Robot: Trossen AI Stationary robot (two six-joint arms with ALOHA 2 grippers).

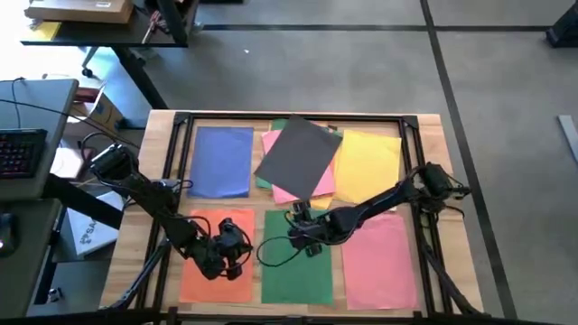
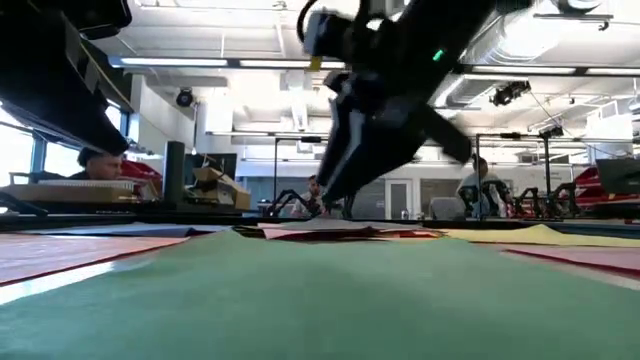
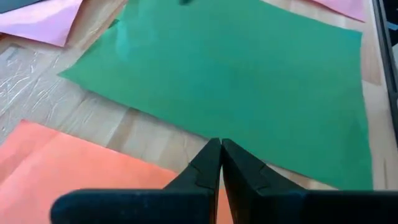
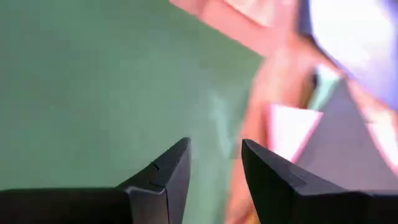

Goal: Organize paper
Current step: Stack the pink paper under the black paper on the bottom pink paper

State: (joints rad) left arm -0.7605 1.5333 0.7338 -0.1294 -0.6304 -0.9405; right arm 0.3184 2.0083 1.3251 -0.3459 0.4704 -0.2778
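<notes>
Coloured paper sheets lie flat on the wooden table. At the far side are a blue sheet [image 1: 221, 161], a tilted dark grey sheet [image 1: 298, 155] lying over a pink one [image 1: 287, 190], and a yellow sheet [image 1: 368, 167]. At the near side are an orange sheet [image 1: 212, 262], a green sheet [image 1: 298, 266] and a pink sheet [image 1: 379, 257]. My left gripper [image 1: 237, 255] is shut over the orange sheet's right edge [image 3: 93, 155], its tips toward the green sheet [image 3: 236, 74]. My right gripper [image 1: 298, 217] stands open over the green sheet's far edge [image 4: 93, 81].
A black frame rail [image 1: 298, 117] runs round the table's edges. A dark cable [image 1: 269, 253] loops over the green sheet's left part. A desk with a keyboard [image 1: 23, 149] stands off the table's left side. People sit in the room beyond [image 2: 100, 165].
</notes>
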